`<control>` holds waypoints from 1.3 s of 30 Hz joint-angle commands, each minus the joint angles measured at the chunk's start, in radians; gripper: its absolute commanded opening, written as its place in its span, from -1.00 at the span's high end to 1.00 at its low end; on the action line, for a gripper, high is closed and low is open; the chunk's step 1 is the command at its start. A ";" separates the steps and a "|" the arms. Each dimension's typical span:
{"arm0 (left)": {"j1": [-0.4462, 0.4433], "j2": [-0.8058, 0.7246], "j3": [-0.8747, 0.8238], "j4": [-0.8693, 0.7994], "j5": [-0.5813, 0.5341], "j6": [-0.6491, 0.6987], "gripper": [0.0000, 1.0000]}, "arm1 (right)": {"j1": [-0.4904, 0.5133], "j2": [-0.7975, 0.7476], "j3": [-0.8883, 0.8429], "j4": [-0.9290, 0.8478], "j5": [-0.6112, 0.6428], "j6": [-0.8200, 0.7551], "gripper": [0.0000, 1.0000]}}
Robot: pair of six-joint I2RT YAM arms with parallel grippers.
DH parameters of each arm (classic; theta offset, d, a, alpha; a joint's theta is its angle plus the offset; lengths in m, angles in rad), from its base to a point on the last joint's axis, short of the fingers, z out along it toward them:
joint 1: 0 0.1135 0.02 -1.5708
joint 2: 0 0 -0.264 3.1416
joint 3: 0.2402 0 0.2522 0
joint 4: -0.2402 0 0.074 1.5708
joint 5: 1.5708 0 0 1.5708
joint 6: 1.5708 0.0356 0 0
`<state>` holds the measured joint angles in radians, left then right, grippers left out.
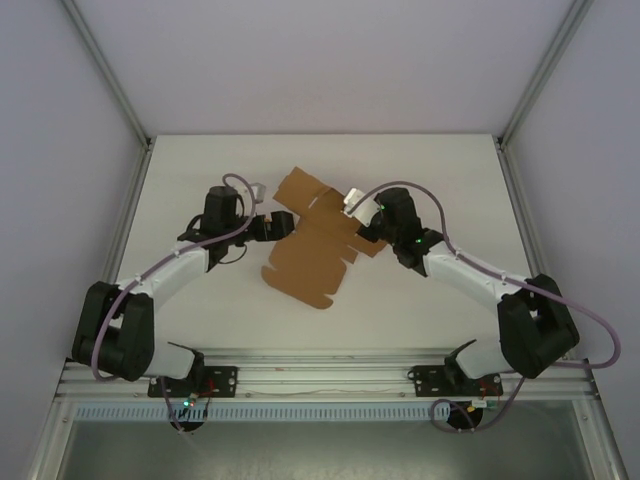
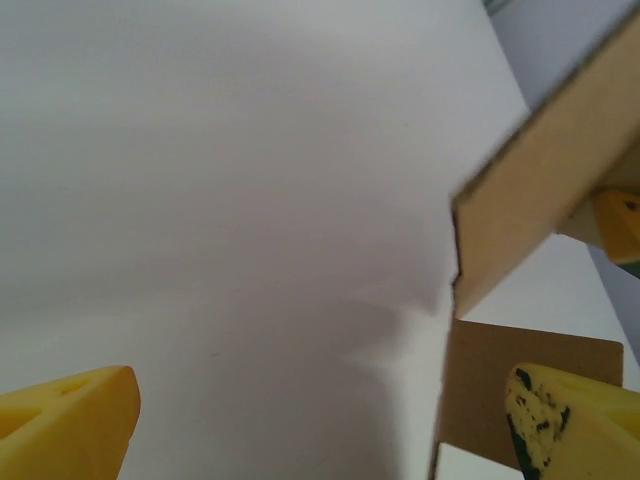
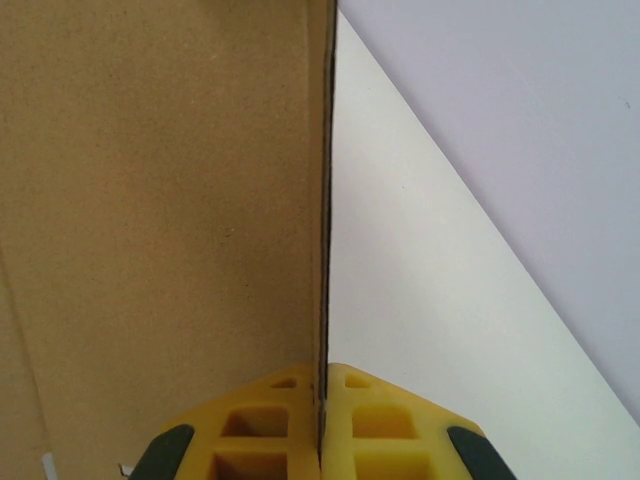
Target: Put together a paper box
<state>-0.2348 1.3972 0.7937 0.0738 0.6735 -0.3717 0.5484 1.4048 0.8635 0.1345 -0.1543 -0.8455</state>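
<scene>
Brown kraft cardboard, the paper box (image 1: 313, 250) lay as a thin die-cut sheet near the middle of the white table (image 1: 430, 300), its flaps and tabs spread out between the two arms and mostly flat. The right gripper (image 1: 368, 232) met the sheet at its right edge. In the right wrist view its yellow fingers (image 3: 375, 415) were pressed together with the cardboard's thin edge pinched between them, so the jaws were clamped on the paper box (image 3: 160, 200), and the held panel stood upright out of the grip, edge-on to the camera. The left gripper (image 1: 275, 225) sat at the sheet's left side, just beside a flap. In the left wrist view the left gripper (image 2: 320, 410) had its jaws wide apart, one yellow fingertip (image 2: 70, 415) at the lower left and the other at the lower right, with bare table between them and nothing gripped. A tilted flap of the paper box (image 2: 535, 190) rose above the right-hand fingertip there, and a flat piece of the same cardboard lay just beside that fingertip; whether they touched could not be told.
</scene>
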 commanded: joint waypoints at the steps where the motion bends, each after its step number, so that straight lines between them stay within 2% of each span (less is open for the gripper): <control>1: -0.025 0.039 0.021 0.078 0.056 0.008 -0.86 | 0.011 -0.004 0.015 0.048 -0.014 0.038 1.00; 5: -0.044 0.105 0.041 0.114 0.082 -0.012 -0.70 | 0.014 -0.033 -0.001 0.074 -0.049 0.065 1.00; 10: -0.047 0.155 -0.013 0.363 0.220 -0.122 -0.49 | 0.013 -0.044 0.000 0.077 -0.090 0.089 1.00; 14: -0.056 0.163 -0.020 0.407 0.220 -0.132 -0.25 | 0.013 -0.040 -0.004 0.090 -0.117 0.109 1.00; 19: -0.058 0.168 -0.016 0.379 0.208 -0.128 0.27 | 0.013 -0.035 0.007 0.091 -0.109 0.110 1.00; 23: -0.057 0.151 -0.016 0.323 0.164 -0.103 0.41 | 0.010 -0.039 0.019 0.069 -0.082 0.102 1.00; 28: -0.058 0.147 -0.016 0.292 0.122 -0.098 0.67 | 0.001 -0.040 0.033 0.024 -0.065 0.111 0.99; 31: -0.058 0.146 -0.008 0.259 0.091 -0.088 0.96 | -0.003 -0.043 0.038 -0.019 -0.049 0.104 0.76; 36: -0.056 0.137 -0.001 0.233 0.086 -0.072 1.00 | -0.034 -0.055 0.035 -0.098 -0.028 0.091 0.63; 39: -0.058 0.129 -0.001 0.221 0.086 -0.068 1.00 | -0.057 -0.067 0.022 -0.118 -0.031 0.091 0.63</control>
<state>-0.2932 1.5471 0.7826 0.3435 0.7784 -0.4732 0.5209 1.3769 0.8646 0.0551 -0.2077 -0.7593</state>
